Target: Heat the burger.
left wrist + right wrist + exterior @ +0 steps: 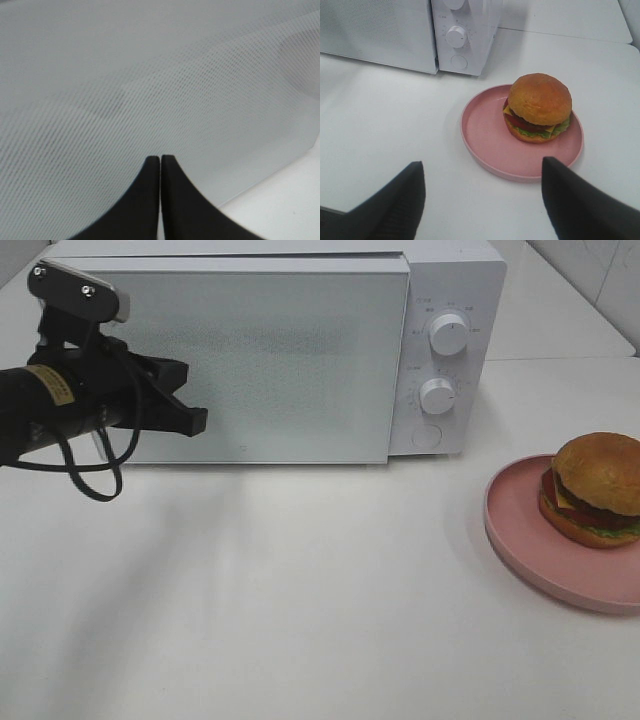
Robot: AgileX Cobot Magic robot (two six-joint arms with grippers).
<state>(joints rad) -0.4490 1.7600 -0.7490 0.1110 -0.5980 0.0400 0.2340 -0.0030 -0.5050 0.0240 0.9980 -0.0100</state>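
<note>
The burger [598, 488] sits on a round pink plate [520, 540] at the right of the table; it also shows in the right wrist view [538, 106] on the plate [485, 135]. The white microwave [300, 350] stands at the back with its door slightly open. My left gripper [195, 420] is shut and empty, its tips right at the left part of the door [150, 90]; the left wrist view shows the gripper [160, 159] with fingers pressed together. My right gripper [482, 195] is open and empty, short of the plate; it is outside the exterior view.
The microwave has two round dials [449, 335] and a round button [427, 435] on its right panel, also in the right wrist view [456, 36]. The white table [300, 590] spreads in front. A tiled wall edge lies at the back right.
</note>
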